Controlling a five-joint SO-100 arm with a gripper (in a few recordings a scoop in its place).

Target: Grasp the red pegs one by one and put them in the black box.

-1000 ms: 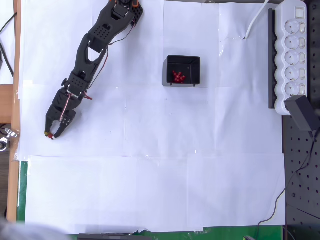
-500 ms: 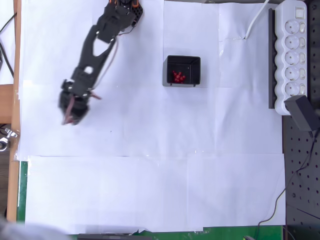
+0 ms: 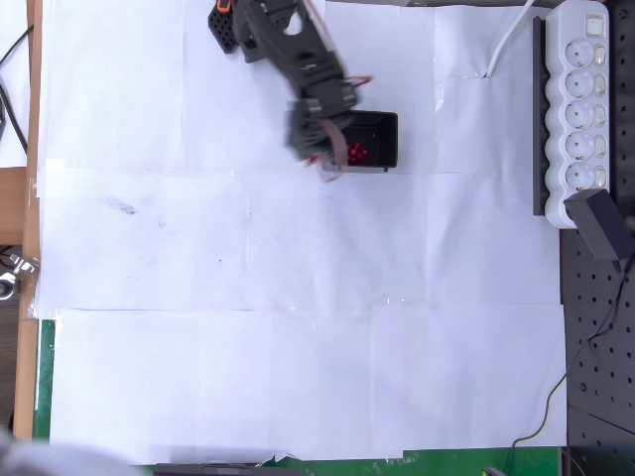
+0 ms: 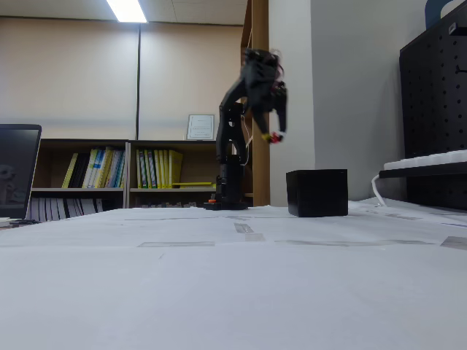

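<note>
Claw (image 4: 274, 137), raised left of the black box (image 4: 317, 192), grips a red peg (image 4: 273, 136).

No text, label, brand, number or sign can be read in either view. In the fixed view, a framed sheet (image 4: 199, 126) stands on the bookshelf (image 4: 87, 175) well behind the fingers, and its print is too small to make out. The spines of the books (image 4: 155, 169) on that shelf are likewise too far and too blurred to read.
</note>
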